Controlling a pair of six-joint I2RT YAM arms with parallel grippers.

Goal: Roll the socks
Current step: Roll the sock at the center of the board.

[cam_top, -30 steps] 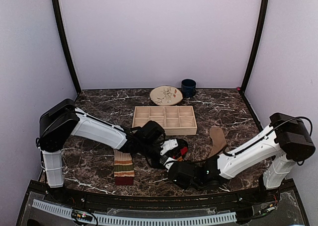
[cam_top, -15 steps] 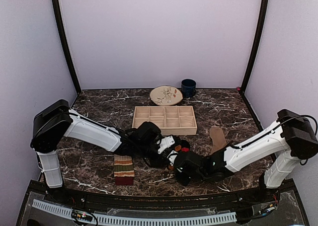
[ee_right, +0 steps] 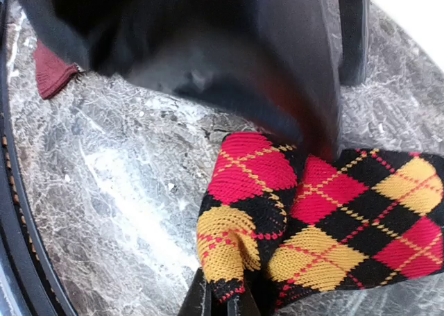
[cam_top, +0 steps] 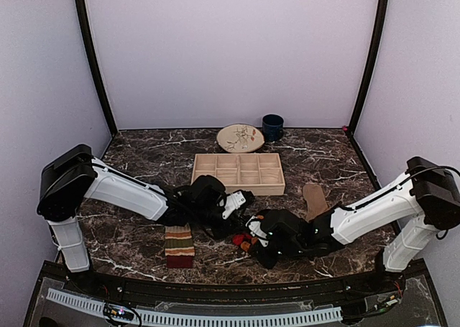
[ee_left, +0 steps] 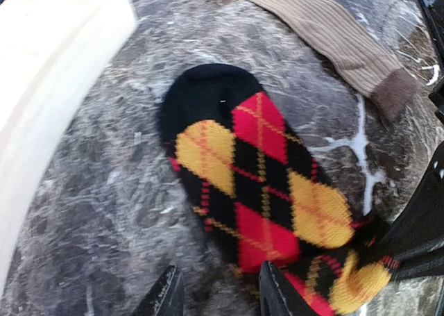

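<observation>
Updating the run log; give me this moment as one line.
right pincer: shut on argyle sock, end folded | left pincer: open, holding nothing | striped sock, tan sock: lying flat

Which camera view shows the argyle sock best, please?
The left wrist view: the argyle sock lies across the frame, its black toe and diamond pattern clear. The right wrist view shows its folded end and much of its flat length, close up. The top view shows just a small, distant red patch.

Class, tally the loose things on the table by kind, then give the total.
Socks: 3 (striped sock, argyle sock, tan sock)
Tray: 1
Plate: 1
Mug: 1
Total: 6
</observation>
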